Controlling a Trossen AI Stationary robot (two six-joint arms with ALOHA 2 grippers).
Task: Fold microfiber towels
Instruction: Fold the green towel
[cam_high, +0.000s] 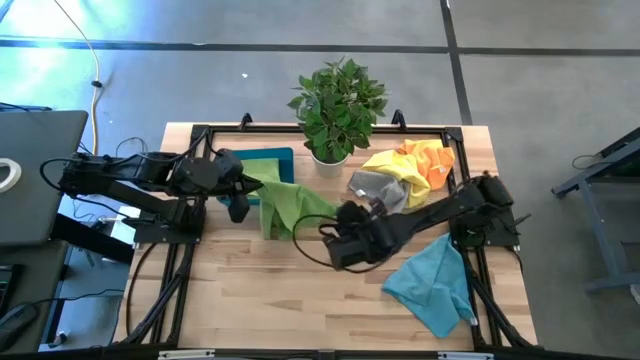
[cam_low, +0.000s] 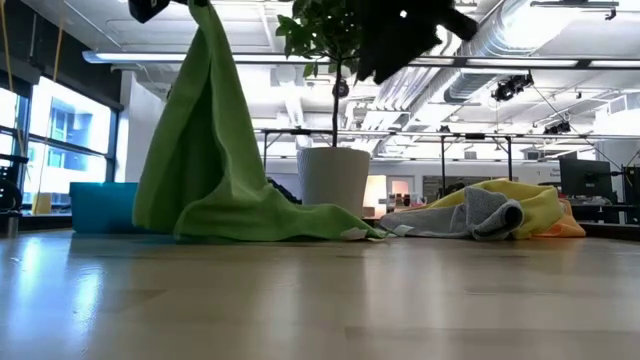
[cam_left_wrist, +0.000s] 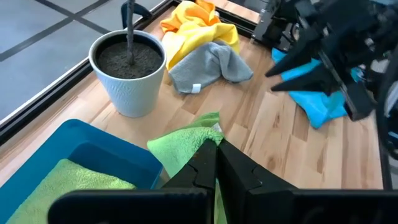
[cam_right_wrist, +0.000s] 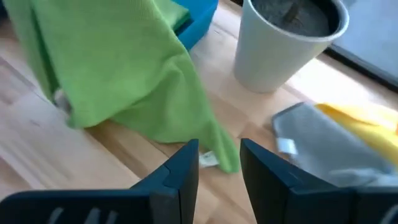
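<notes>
Five loose towels show: one green (cam_high: 290, 205) at centre, hoisted by the left gripper (cam_left_wrist: 214, 163) with fingers pinched on it, one grey (cam_high: 378, 187), one yellow (cam_high: 398, 165) and one orange (cam_high: 432, 158) heaped at two o'clock, one blue (cam_high: 432, 282) at the five o'clock edge. A second green one (cam_left_wrist: 74, 180) lies in the single tray (cam_high: 268, 160) at ten o'clock. The right gripper (cam_right_wrist: 219, 163) hangs with fingers parted over the green hem, and bare worktop (cam_high: 260, 295) spreads toward six and seven o'clock.

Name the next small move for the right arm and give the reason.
Probably lower the open right claw onto the lime green towel's trailing corner. The left claw holds one corner lifted, the rest drags on the table, and the right claw sits well above the trailing corner.
</notes>
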